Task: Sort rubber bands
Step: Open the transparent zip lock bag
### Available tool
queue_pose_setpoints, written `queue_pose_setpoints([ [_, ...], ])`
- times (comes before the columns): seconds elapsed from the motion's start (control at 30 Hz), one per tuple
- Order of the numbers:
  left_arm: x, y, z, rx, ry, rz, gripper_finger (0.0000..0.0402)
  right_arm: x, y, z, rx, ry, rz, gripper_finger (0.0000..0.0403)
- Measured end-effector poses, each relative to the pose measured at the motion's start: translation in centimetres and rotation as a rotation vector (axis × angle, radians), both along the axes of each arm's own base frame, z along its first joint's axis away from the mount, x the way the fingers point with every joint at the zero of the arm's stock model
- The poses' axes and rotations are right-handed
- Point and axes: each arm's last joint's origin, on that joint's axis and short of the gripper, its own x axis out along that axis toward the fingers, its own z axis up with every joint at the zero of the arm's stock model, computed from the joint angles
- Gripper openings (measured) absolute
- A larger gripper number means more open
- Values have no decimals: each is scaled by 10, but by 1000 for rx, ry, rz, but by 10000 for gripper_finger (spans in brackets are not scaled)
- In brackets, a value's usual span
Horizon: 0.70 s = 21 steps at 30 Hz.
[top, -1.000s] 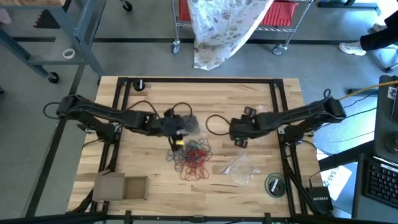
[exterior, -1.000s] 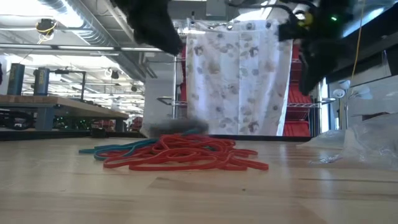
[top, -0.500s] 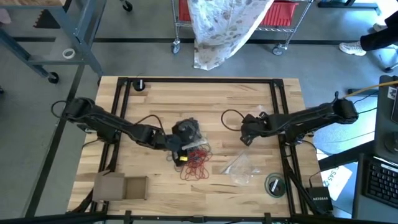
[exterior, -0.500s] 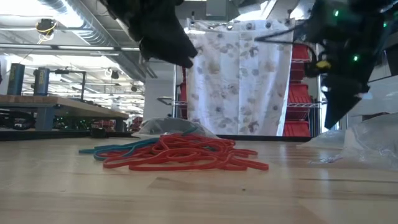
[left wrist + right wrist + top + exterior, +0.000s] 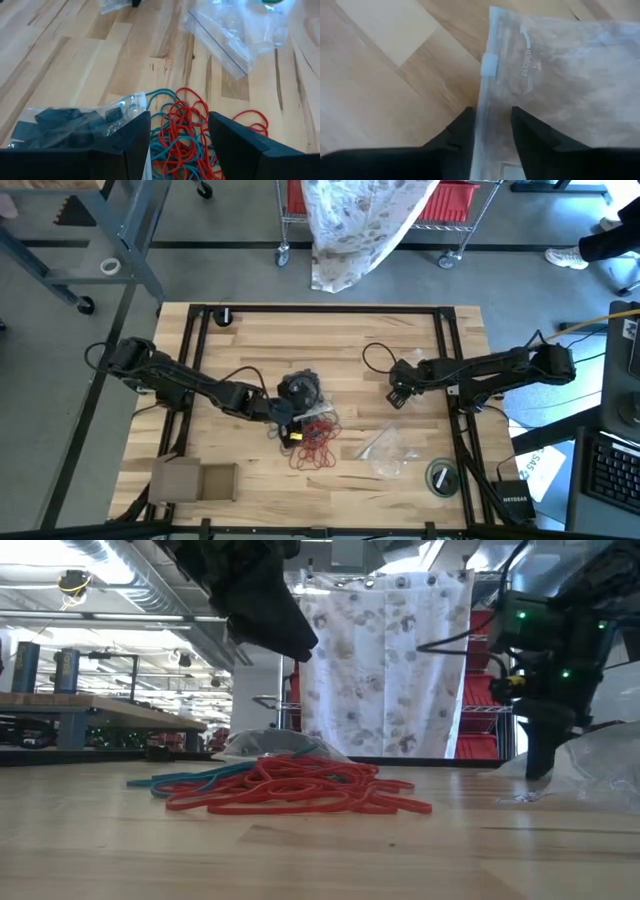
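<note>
The rubber bands (image 5: 315, 440) lie in a red and teal heap (image 5: 290, 788) on the table's middle. My left gripper (image 5: 287, 420) hangs open above the heap's left side, well off the table (image 5: 300, 640); red and teal loops (image 5: 185, 130) show between its fingers. A clear bag of dark bands (image 5: 300, 390) lies flat just behind the heap (image 5: 70, 122). My right gripper (image 5: 397, 395) is down at the table (image 5: 540, 770), right of centre. Its open fingers stand on either side of a clear zip bag's closed edge (image 5: 485, 100). My right gripper comes from above at the clear bag's zip edge, just below the white slider (image 5: 489, 64), with one finger (image 5: 457, 132) on each side of the edge. Whether the fingers touch the bag I cannot tell. The bag lies flat on the table.
Another clear bag lies right of the heap toward the near edge. A flat cardboard box (image 5: 195, 480) sits at the near left, a round lid (image 5: 441, 477) at the near right. A dark frame (image 5: 300, 309) runs around the table's edges. Bare wood lies along the far side.
My left gripper has moved from beside the bag of dark bands toward the near edge, over the heap; the bag has settled on the table behind the heap. My right gripper has shifted slightly toward the table's right edge and come down to the table.
</note>
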Motion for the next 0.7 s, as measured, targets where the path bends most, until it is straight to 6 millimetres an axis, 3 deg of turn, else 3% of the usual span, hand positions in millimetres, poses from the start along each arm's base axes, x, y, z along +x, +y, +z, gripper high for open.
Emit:
queue_pose_setpoints([
  [0.2,1,-2,2,17,-19,-23,192,5,1,0,18,-56,64,10],
  [0.4,2,-5,6,57,-45,-54,177,22,5,15,61,-131,172,3],
  [0.7,5,-16,17,180,-117,-183,145,71,49,82,178,-467,538,1],
])
